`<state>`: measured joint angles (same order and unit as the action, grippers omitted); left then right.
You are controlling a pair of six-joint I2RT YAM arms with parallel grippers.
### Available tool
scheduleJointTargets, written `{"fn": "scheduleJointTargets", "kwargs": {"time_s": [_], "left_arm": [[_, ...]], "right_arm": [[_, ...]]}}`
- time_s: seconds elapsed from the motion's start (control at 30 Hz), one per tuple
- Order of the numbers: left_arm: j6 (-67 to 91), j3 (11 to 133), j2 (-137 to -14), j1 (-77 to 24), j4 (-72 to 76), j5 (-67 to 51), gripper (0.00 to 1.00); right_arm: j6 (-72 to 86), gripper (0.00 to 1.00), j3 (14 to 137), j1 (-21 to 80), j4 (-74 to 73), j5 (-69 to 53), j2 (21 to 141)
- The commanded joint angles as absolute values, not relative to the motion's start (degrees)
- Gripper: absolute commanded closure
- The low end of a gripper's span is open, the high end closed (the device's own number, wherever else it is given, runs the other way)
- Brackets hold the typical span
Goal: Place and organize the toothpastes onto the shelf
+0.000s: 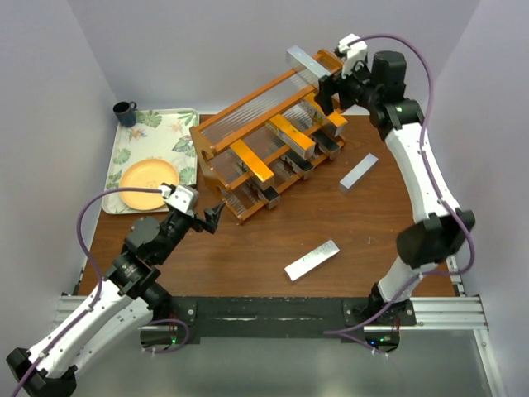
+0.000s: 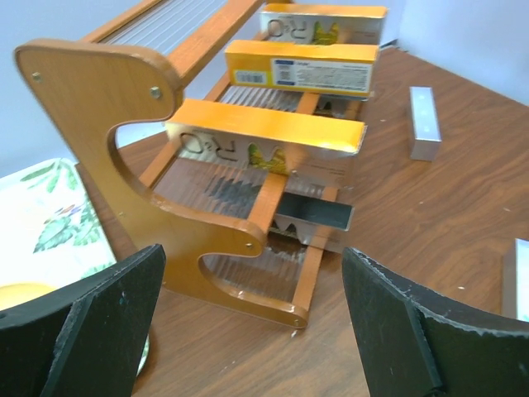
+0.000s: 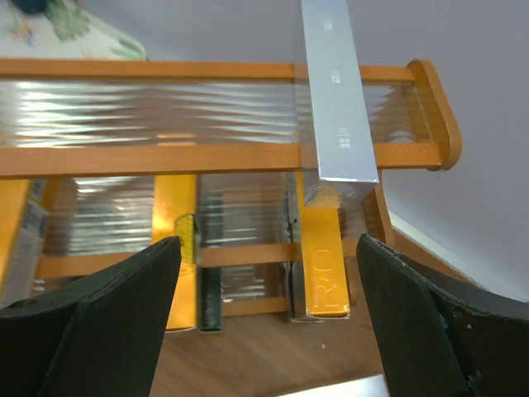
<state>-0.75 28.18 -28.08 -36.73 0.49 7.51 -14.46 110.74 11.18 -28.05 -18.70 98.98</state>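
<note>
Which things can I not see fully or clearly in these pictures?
Top view: boxes on the lowest tier of the shelf cannot be counted; the orange boxes above cover them.
Left wrist view: the far-right silver box is cut off by the picture edge.
Right wrist view: print on the top silver box is too small to read; rails partly hide the dark box.

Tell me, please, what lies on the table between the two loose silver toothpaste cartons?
Nothing: in the top view the brown table is bare between the farther silver carton and the nearer silver carton.
</note>
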Motion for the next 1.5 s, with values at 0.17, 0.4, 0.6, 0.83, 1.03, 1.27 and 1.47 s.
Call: {"fn": "scheduleJointTargets", "kwargs": {"time_s": [0.17, 0.4, 0.6, 0.83, 1.03, 1.27, 1.47], "left_arm": [[-0.44, 27.95, -31.9, -36.21, 4.22, -5.79, 0.07], [4.83, 34.26, -43.66, -43.21, -2.8, -5.48, 0.04], [11.93, 35.07, -47.28, -53.6, 1.38, -0.18, 0.03], [13.36, 29.36, -54.66, -71.07, 16.5, 17.12, 0.0], [7.91, 24.36, -64.5, -79.44, 33.12, 25.48, 0.0], [6.77, 19.25, -77.32, -81.47, 51.39, 26.11, 0.0], [6.86, 19.42, -87.87, -82.18, 59.92, 24.35, 0.0]], "right_arm": [[-1.76, 0.04, 77.83, 10.9, -15.12, -21.97, 71.04], [2.02, 0.01, 60.57, 10.9, -16.87, -16.71, 54.42], [4.13, 0.02, 51.08, 10.9, -18.37, -11.96, 43.43], [6.5, 0.01, 43.16, 10.9, -17.75, -13.53, 34.46], [7.29, 0.02, 41.75, 10.9, -19.16, -15.03, 31.73], [6.68, 0.01, 41.4, 10.9, -19.69, -14.59, 30.76], [6.07, 0.01, 41.66, 10.9, -20.3, -14.76, 31.2]]}}
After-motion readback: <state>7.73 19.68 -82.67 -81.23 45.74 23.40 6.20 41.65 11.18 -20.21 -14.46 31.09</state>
